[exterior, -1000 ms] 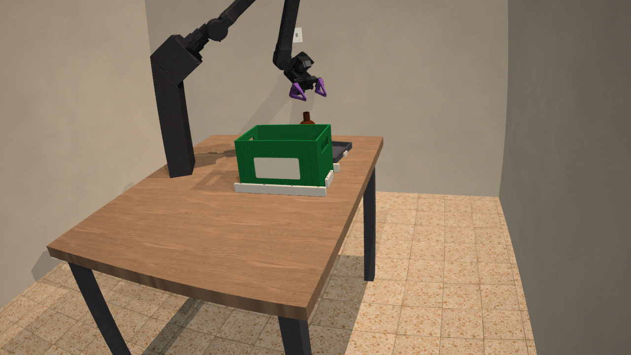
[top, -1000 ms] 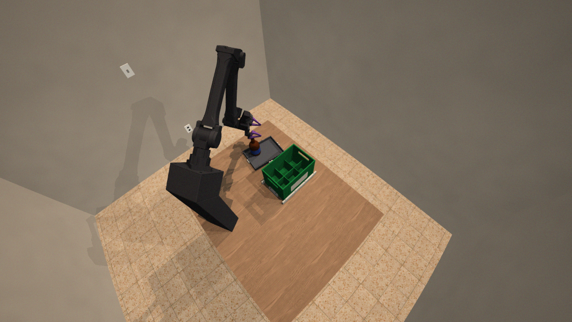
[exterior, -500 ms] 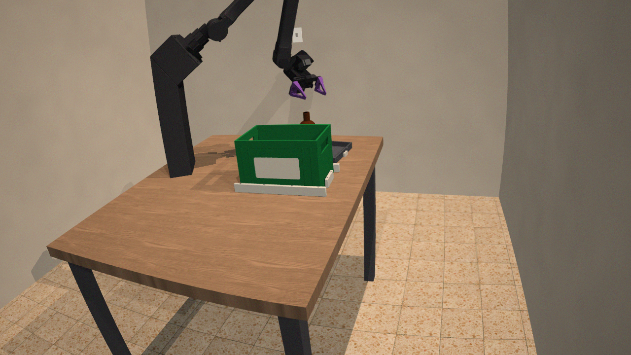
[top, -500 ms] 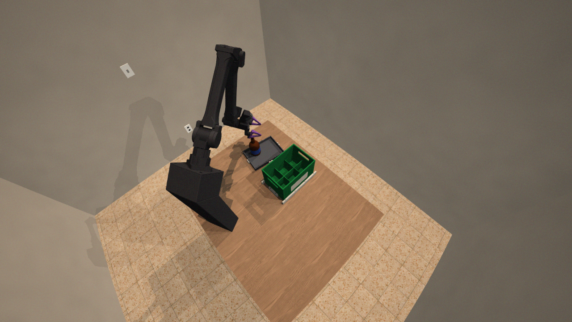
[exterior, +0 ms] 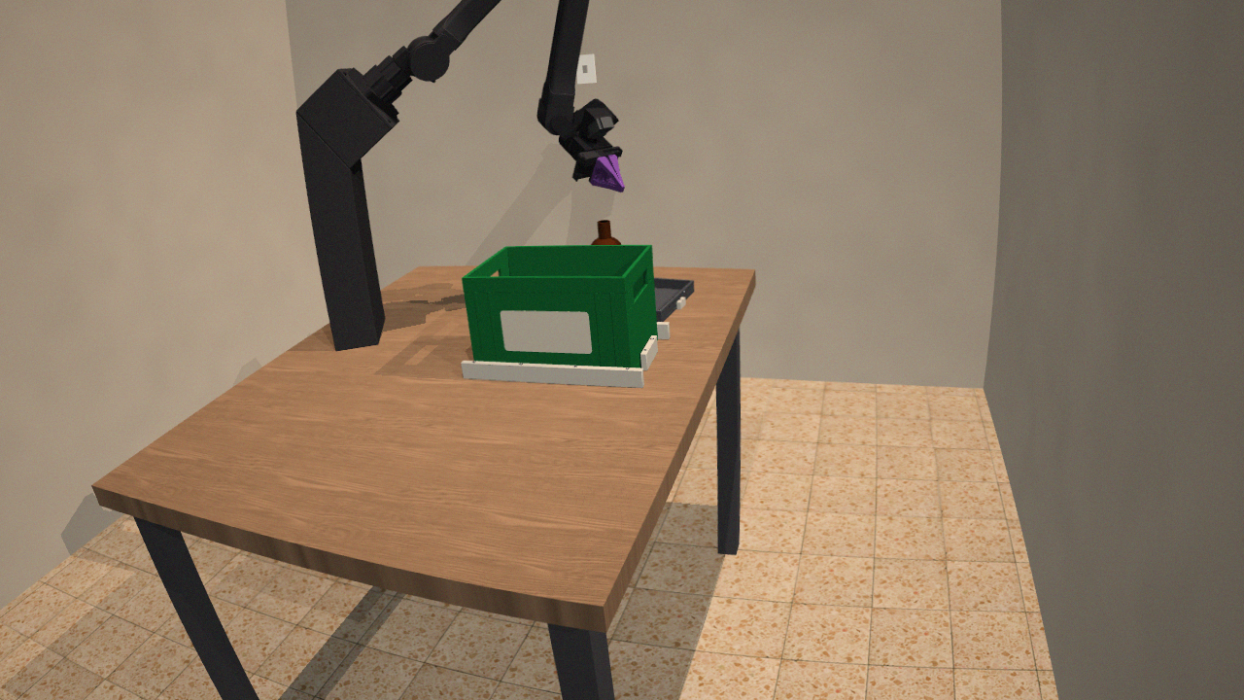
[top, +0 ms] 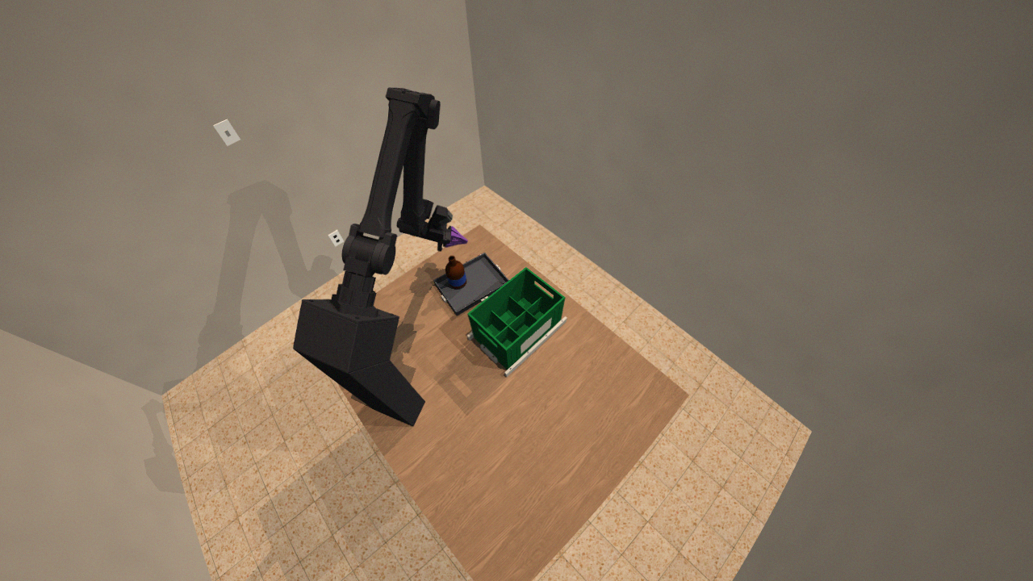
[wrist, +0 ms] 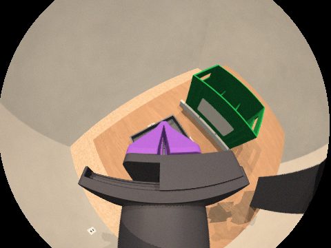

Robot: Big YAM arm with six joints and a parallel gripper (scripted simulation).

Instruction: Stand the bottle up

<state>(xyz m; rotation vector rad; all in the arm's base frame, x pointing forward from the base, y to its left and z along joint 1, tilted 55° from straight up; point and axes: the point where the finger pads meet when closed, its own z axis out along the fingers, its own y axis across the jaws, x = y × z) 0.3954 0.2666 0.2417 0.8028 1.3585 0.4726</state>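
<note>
On one tray [top: 491, 292] [exterior: 674, 299] [wrist: 152, 129], one bottle [top: 454, 273] [exterior: 604, 233] stands upright.

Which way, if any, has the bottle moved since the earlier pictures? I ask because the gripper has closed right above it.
No. The bottle stands in the same corner area of the tray.
</note>
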